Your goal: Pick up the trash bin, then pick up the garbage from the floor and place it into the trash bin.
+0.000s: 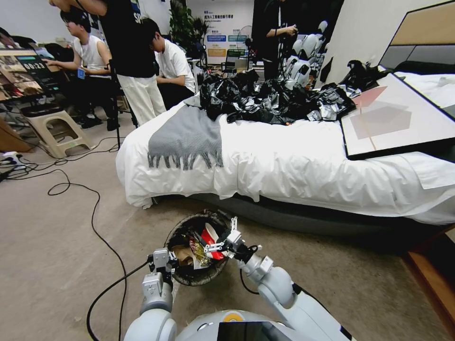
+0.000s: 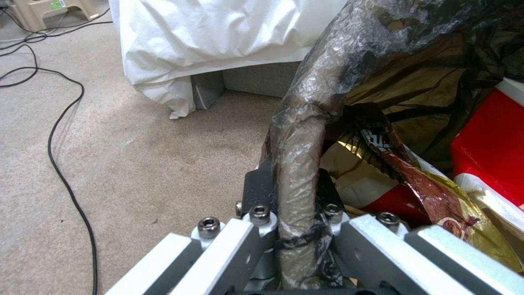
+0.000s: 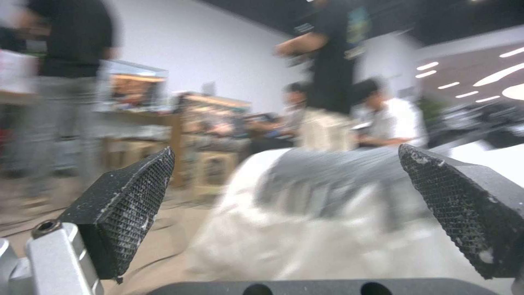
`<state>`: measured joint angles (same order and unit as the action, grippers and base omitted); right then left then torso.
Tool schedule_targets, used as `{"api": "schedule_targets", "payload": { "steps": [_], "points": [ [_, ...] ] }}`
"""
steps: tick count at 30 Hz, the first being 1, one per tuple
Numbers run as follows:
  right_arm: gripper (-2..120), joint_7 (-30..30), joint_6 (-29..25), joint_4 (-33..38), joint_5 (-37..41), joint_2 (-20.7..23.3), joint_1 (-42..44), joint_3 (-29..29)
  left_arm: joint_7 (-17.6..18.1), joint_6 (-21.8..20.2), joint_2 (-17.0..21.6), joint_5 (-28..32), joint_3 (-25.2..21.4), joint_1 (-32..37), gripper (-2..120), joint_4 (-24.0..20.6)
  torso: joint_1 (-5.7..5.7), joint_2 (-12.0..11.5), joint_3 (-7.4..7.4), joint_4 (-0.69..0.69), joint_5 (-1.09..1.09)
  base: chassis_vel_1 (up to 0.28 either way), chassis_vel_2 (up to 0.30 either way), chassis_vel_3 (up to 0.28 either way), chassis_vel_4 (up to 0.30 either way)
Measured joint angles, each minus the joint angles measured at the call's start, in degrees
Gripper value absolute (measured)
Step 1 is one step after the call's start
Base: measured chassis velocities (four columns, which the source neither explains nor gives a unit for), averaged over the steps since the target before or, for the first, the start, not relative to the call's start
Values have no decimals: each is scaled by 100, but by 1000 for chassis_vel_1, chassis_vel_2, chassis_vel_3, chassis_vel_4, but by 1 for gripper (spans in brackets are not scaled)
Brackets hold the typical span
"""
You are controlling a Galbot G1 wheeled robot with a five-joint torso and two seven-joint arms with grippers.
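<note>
Above carpet, left claw [image 2: 294, 229] clamping trash bin [image 1: 182, 277] rim, right claw [image 1: 226, 237] spread.

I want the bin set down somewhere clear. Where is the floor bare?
Bare carpet lies between the black cable and the bed. Crowded: the trash bin, clamped by the left gripper, is partly filled under the open right gripper.
</note>
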<state>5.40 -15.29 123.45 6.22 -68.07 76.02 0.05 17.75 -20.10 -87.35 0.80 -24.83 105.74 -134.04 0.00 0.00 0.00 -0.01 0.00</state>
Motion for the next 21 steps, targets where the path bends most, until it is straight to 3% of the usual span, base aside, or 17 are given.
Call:
{"api": "schedule_targets", "payload": {
  "steps": [8,13,21],
  "points": [
    [100,-1080,375,462,-385,-406,800,628,8,2,13,66,-51,12,0,-89,0,0,0,0,0,0,0,0,0],
    [100,-1172,138,369,-423,-636,1371,1144,13,2,23,98,-66,14,0,-141,0,0,0,-1,0,0,0,0,0],
    [100,-1386,97,165,-424,-748,1574,1423,30,14,23,160,-83,23,0,-163,0,0,0,-1,0,0,0,0,0]
  ]
}}
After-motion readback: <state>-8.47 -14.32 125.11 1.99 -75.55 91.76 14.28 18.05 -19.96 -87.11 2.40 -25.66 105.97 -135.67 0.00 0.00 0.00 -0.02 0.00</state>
